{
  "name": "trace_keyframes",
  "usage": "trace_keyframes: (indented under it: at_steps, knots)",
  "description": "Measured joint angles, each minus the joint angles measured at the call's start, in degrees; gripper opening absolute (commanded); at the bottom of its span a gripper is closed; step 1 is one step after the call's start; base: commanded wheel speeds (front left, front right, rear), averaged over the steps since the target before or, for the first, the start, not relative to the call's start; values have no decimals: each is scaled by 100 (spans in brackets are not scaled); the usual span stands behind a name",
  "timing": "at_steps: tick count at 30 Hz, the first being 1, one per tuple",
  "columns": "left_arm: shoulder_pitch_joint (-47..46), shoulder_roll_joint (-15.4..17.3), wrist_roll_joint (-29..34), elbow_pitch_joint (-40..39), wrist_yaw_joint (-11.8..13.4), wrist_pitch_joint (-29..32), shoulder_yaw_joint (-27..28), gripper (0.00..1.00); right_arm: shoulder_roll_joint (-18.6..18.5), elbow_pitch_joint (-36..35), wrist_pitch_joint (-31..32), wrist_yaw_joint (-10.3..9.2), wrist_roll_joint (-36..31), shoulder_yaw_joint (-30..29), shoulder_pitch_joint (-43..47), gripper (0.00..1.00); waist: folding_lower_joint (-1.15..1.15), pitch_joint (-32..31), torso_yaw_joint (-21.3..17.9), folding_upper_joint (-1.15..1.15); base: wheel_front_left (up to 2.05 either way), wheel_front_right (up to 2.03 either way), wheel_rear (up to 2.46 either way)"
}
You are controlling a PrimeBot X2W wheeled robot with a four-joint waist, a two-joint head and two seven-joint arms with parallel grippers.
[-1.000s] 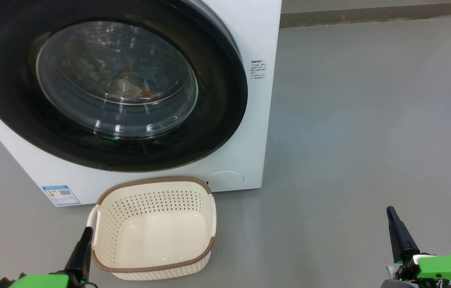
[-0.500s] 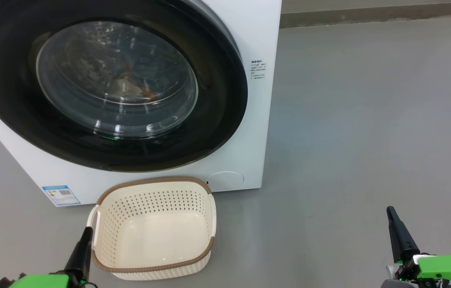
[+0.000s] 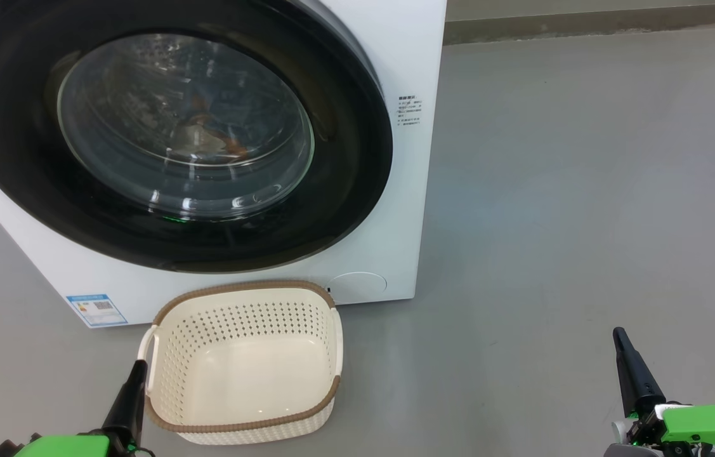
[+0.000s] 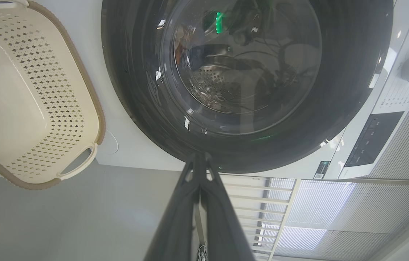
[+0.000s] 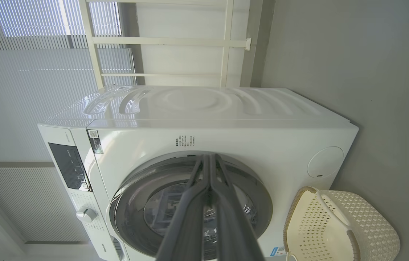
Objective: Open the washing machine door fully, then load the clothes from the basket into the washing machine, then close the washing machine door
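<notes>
At 11 o'clock of head view: washing machine door (image 3: 186,127), shut on washing machine (image 3: 395,44), clothes (image 3: 221,145) dimly behind glass. At 6 o'clock: basket (image 3: 243,320), on floor (image 3: 554,190) just beside machine. At 7 and 4 o'clock: left hand (image 3: 139,367), right hand (image 3: 618,336), both closed, fingers pressed together.

Bright, even daylight. Source: blinded window (image 5: 44,25) behind washing machine (image 5: 226,119). Small white glints and one green reflection on washing machine door (image 3: 173,139) glass. Floor (image 3: 585,190) shadows faint, soft-edged beside the machine. Head view sharp; wrist views bow straight lines at edges.
</notes>
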Motion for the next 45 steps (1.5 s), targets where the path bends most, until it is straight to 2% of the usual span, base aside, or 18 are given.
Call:
trace_keyframes:
  at_steps: [45]
  knots:
    - [0, 0, 0, 0, 0, 0, 0, 0, 0, 0, 0, 0, 0, 0, 0, 0, 0, 0, 0, 0, 0, 0, 0]
